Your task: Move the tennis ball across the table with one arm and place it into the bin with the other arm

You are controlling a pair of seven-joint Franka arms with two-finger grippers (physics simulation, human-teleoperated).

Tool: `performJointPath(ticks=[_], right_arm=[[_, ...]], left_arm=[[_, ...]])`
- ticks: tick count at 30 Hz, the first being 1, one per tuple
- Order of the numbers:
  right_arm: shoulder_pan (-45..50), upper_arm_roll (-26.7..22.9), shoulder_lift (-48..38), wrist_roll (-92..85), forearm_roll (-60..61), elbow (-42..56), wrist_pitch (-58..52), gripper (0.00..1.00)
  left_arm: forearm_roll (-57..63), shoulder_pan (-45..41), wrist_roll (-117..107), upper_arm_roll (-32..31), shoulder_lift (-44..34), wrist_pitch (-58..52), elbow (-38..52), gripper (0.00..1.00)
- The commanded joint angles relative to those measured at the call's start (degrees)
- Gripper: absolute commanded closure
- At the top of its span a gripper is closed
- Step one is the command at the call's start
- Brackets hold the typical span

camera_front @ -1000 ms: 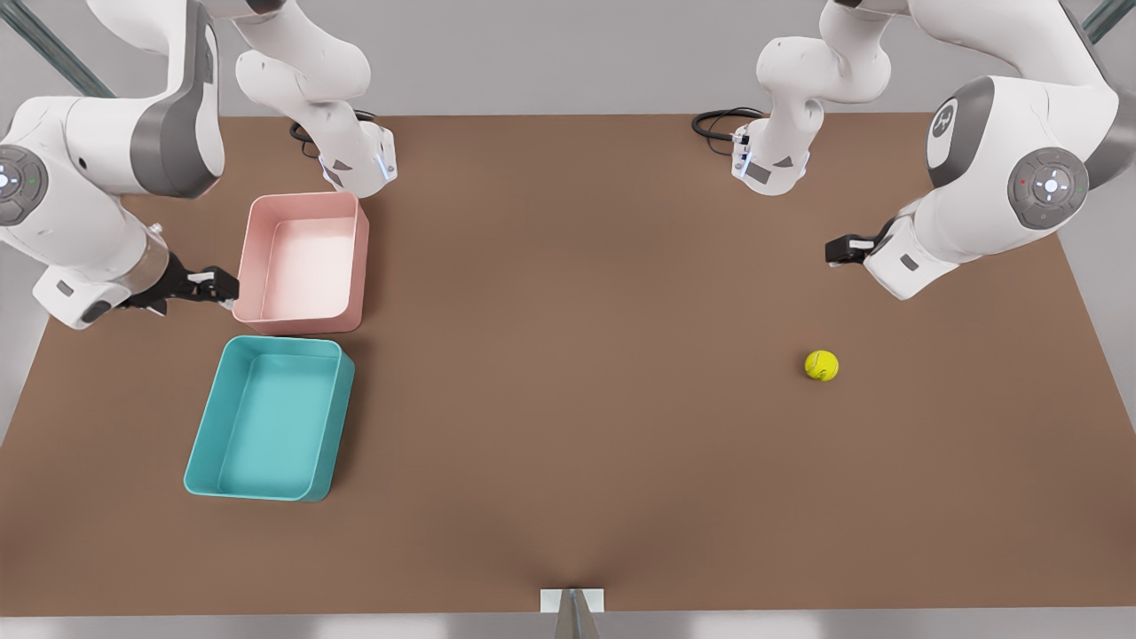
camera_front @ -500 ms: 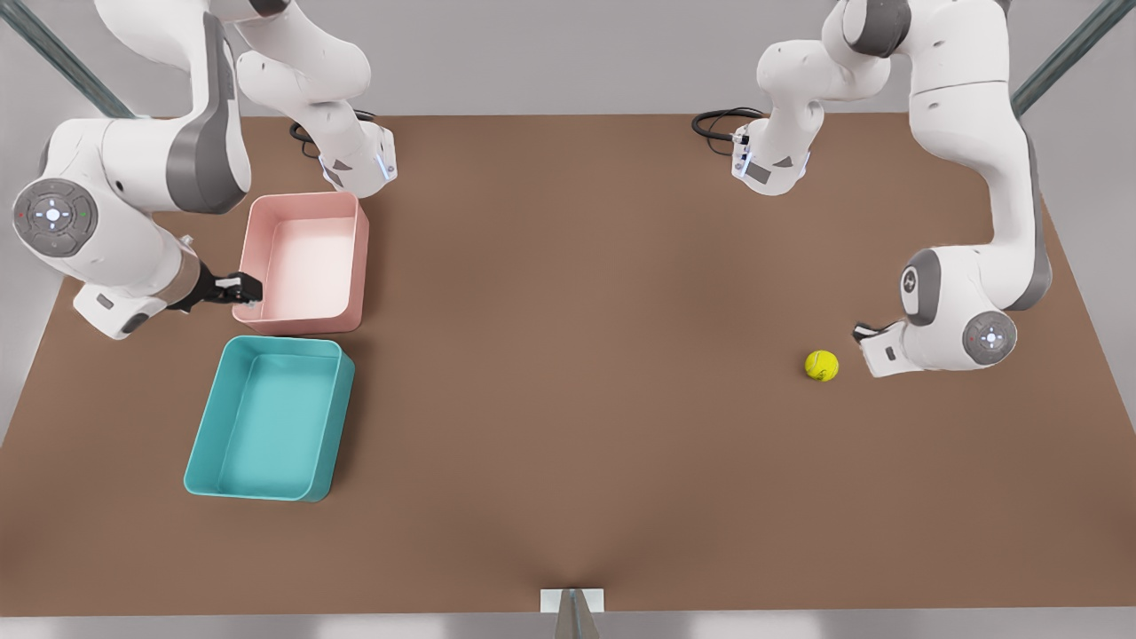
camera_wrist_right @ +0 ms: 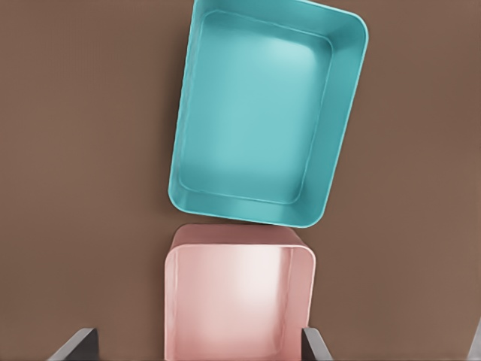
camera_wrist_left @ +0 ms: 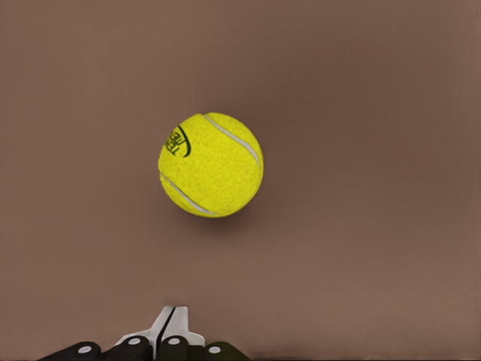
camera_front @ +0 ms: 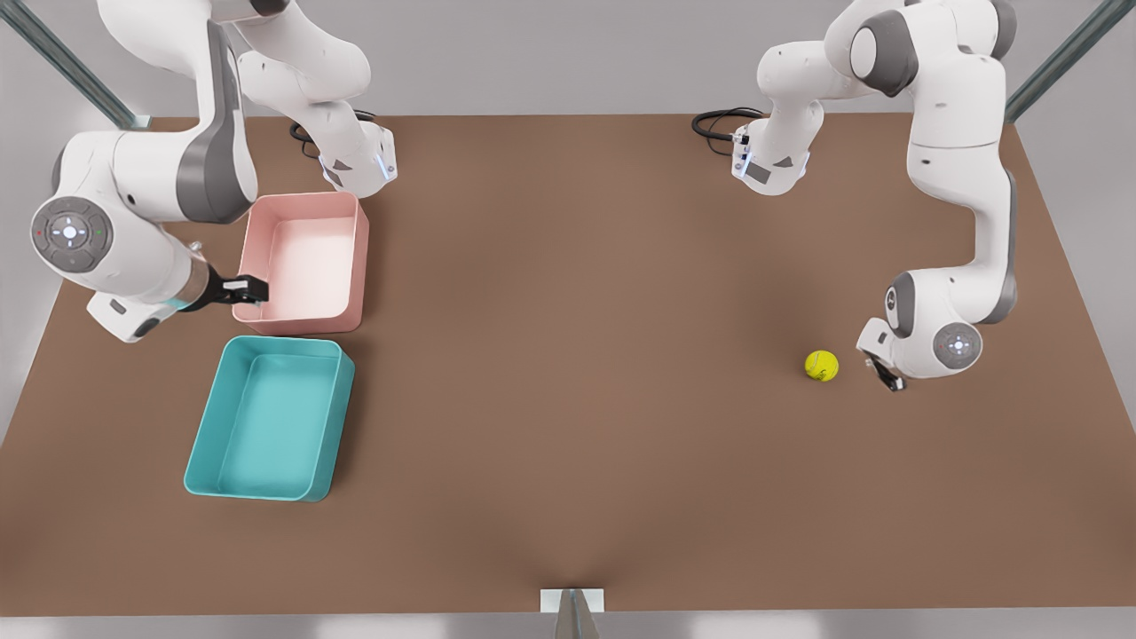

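Brown table, tennis ball just beside left gripper (fingers pressed together), right gripper spread by pink bin.

Bare table separates tennis ball from both bins.

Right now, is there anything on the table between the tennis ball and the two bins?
Nothing visible. The tennis ball and the teal bin and pink bin have only bare table between them. The left gripper sits beside the ball, on its far side from the bins.
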Motion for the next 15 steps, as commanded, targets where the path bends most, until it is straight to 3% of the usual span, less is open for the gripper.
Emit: performJointPath(ticks=[1,15], right_arm=[[-0.1,0.0,0.0,0.9,-0.3,0.0,0.4,0.0],[0.0,0.0,0.2,0.9,-0.3,0.0,-0.2,0.0]], left_arm=[[1.5,-0.2,23.2,0.1,0.7,-0.3,-0.7,0.79],[1.4,-2.7,17.6,0.1,3.9,4.4,-1.5,0.79]])
